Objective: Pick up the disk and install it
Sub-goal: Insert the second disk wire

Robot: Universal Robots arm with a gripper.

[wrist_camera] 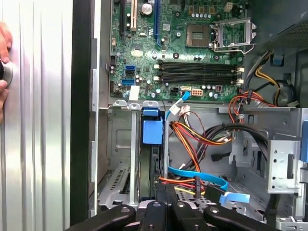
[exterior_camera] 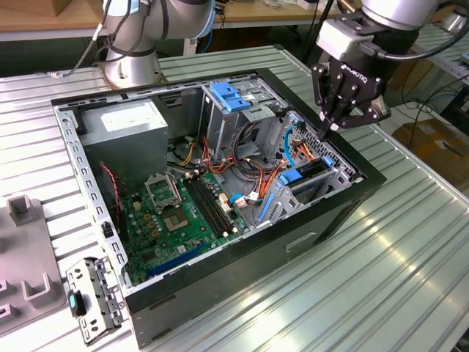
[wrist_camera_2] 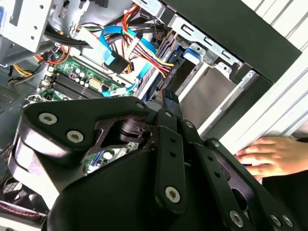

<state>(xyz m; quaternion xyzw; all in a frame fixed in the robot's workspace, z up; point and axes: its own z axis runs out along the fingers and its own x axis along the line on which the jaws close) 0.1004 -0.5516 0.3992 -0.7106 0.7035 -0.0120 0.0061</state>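
**Disk seated edge-up in the lower bay, pincer right above it**

Exterior view came first: the open computer case (exterior_camera: 220,191) lay on the ribbed metal desk (exterior_camera: 381,279), and the pincer (exterior_camera: 331,126) hung at the right of the frame, its fingertips drawn together over the middle of the case's far-right edge. Just below the tips, the disk (exterior_camera: 311,176) stood on edge in the drive cage, its blue carrier tab showing beside orange and blue cables. A separate blue bracket (exterior_camera: 229,95) sat on the upper drive bay at top centre.

Second wrist view showed the black fingers (wrist_camera_2: 169,103) pressed together, pointing at the slot in the upper middle of the frame. The disk (wrist_camera_2: 204,94), its grey metal face and blue tab visible, stood in the cage, with nothing visible between the fingers. A person's hand (wrist_camera_2: 276,154) rested at the right edge of the frame.

First wrist view placed the disk (wrist_camera: 153,131) at lower centre, blue tab up, inside the cage below the motherboard (wrist_camera: 178,53). By my judgement the insertion looked largely done; whether the drive was fully latched could not be told.
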